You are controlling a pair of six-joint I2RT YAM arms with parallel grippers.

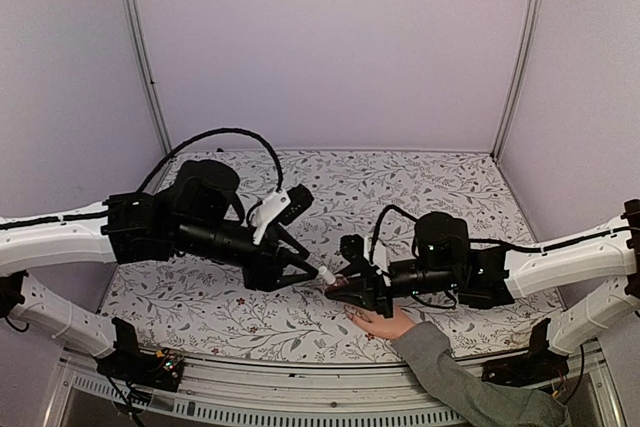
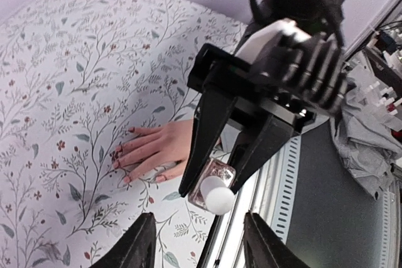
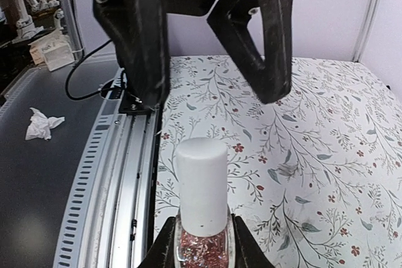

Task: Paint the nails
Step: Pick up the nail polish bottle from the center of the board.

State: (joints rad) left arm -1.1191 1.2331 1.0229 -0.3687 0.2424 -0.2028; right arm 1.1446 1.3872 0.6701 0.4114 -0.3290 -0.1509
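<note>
A: Light?
B: Bright, even, from overhead. Soft shadows toward the near edge of the table. No glare.
A: Quality?
B: Top view bows, posts curve at the edges. Left gripper's fingers are blurred up close.

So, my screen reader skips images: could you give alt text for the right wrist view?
The right pincer grips a clear glass bottle of pink glitter polish, white-capped, upright. The left pincer hangs open above it, over a white leaf-patterned tablecloth.
</note>
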